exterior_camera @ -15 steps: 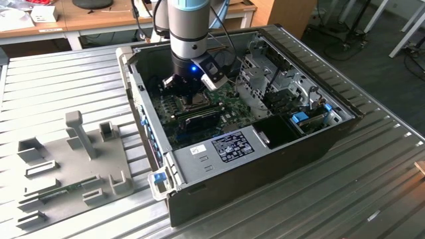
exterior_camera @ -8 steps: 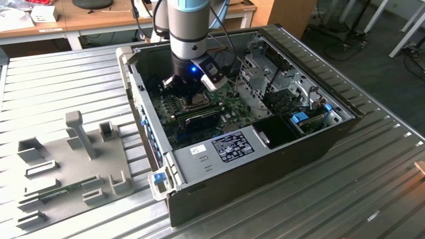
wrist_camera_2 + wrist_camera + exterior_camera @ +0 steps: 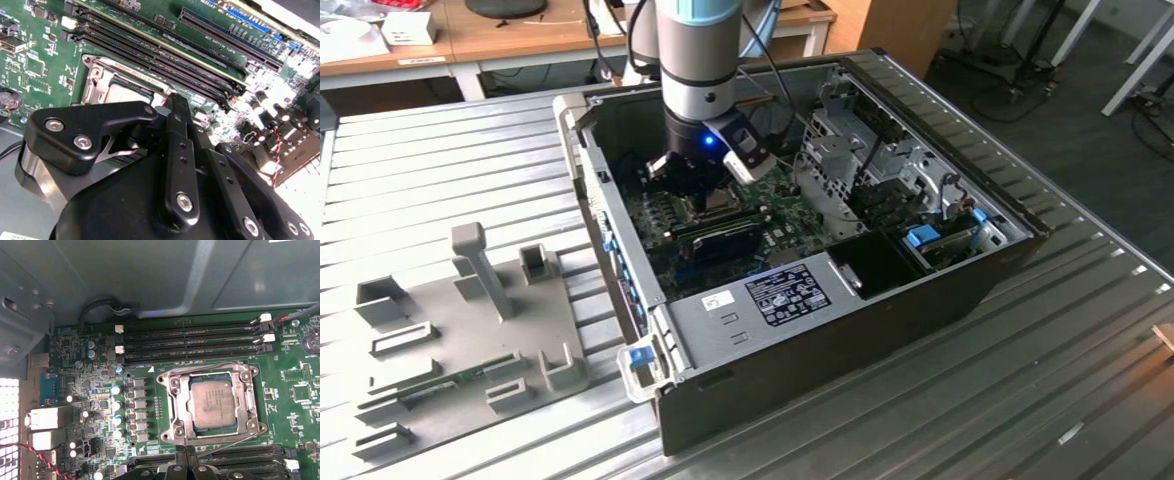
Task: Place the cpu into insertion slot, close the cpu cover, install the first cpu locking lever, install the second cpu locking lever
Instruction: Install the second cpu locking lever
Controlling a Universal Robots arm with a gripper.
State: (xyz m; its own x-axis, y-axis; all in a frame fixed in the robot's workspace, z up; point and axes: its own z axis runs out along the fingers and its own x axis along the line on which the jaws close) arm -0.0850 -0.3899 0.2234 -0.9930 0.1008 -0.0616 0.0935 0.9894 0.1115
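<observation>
The cpu (image 3: 214,401) lies flat in the insertion slot (image 3: 250,374) on the green board, its pale face showing through the window of the cpu cover (image 3: 172,405), which lies down around it. A thin metal lever rod (image 3: 225,445) runs slantwise along the socket edge nearest my fingertips. My gripper (image 3: 186,459) hangs just off that edge, its black fingers together with nothing visible between them. In the second wrist view the gripper (image 3: 177,107) reaches over the socket corner, beside the cpu (image 3: 125,92). In the exterior view the gripper (image 3: 698,190) is deep inside the open computer case (image 3: 854,300).
Long black memory slots (image 3: 190,342) flank the socket on two sides. The grey case wall (image 3: 150,275) rises close behind the board. A metal drive cage (image 3: 854,150) stands at the exterior view's right. A grey fixture plate (image 3: 467,330) lies on the ribbed table outside the case.
</observation>
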